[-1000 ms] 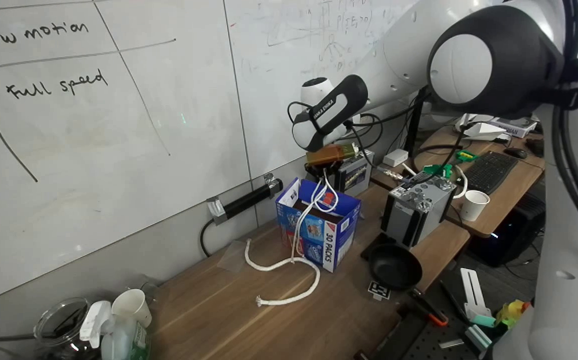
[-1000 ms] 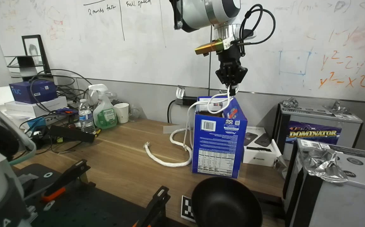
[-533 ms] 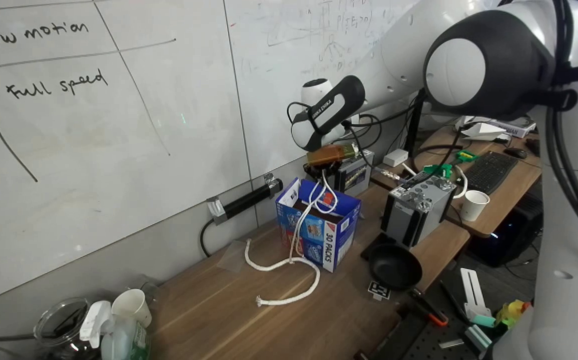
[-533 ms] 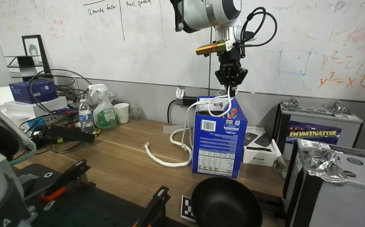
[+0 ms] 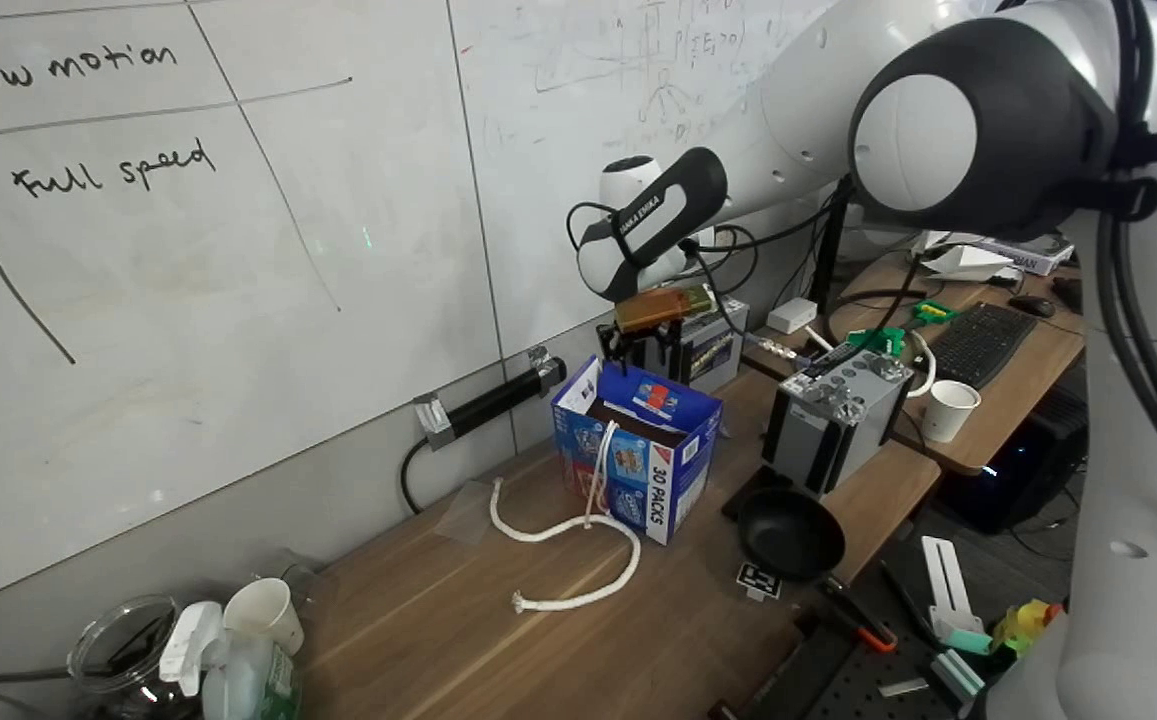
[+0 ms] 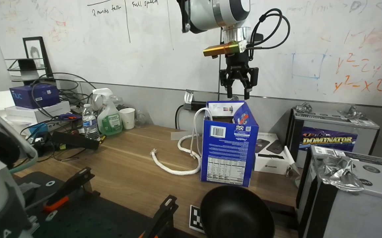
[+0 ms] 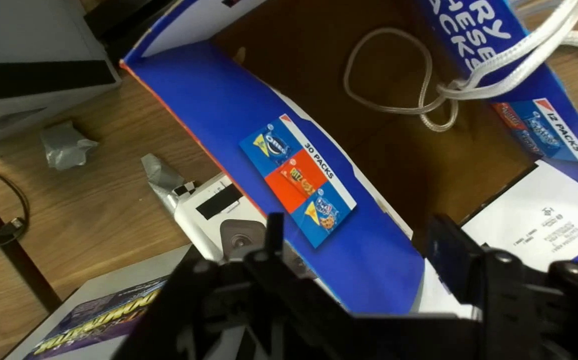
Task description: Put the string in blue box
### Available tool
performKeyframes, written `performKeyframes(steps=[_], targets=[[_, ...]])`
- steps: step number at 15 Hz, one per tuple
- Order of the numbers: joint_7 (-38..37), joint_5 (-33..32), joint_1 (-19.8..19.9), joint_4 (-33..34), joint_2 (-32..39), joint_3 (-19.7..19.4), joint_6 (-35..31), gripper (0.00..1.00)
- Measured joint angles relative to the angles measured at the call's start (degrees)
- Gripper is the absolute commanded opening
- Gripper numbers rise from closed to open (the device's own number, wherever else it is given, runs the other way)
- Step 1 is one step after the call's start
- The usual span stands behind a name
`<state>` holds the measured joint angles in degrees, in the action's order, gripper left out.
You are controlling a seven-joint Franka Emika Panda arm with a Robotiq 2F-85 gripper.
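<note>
I see one white string (image 5: 588,520), braided and limp, and one blue box (image 6: 229,152); a loop of this string is inside the box, several strands bend over its rim, and a thicker, curved length with a frayed end rests on the wooden table (image 6: 128,155). The box is of cardboard, upright, its flaps raised, and its wide mouth leaves room around the loop. One black gripper (image 6: 238,95) hangs just above, its two fingers spread well apart, holding nothing. Near the box lies one round, black pan (image 6: 237,211); to the side, two grey boxes (image 6: 365,205) carry crumpled foil (image 6: 341,173) on their tops.
</note>
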<state>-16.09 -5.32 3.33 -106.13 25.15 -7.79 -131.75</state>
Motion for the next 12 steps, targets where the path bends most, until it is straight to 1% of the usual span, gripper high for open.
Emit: performKeyframes(steps=[4,7,12], targets=[[2.49,0.00,-0.84,-0.28,-1.61,1.89,0.00,1.00],[4.16,0.28,-1.90,-1.63,-3.72,4.57,-0.05,1.00],[7.54,5.05,-4.21,-5.61,-5.93,9.75,-0.87,1.00]])
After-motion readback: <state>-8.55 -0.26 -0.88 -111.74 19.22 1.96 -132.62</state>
